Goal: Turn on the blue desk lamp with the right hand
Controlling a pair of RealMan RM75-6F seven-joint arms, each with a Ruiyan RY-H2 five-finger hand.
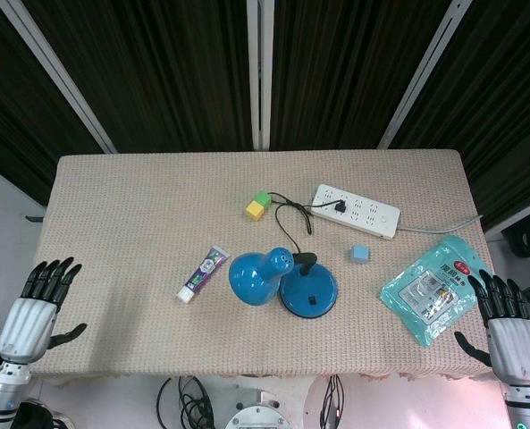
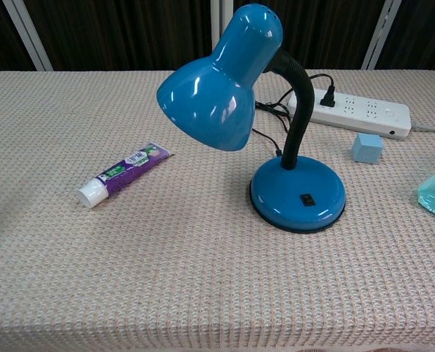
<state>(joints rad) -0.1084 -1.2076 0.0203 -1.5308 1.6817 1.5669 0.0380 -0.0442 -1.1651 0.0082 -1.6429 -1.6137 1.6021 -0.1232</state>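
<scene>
Off the bench's right front corner, my right hand (image 1: 512, 332) hangs spread, holding nothing; glossy blue gooseneck desk lamp (image 2: 298, 192) untouched.

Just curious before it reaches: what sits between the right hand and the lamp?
In the head view, a teal packet lies between the right hand and the lamp.

A blue desk lamp (image 1: 282, 279) stands near the front of a cloth-covered table (image 1: 121, 206), flanked by a toothpaste tube (image 1: 202, 273) and teal packet (image 1: 430, 289). Both robot hands, left hand (image 1: 37, 313) and right hand (image 1: 508, 327), hover open beside the table's edges.
</scene>
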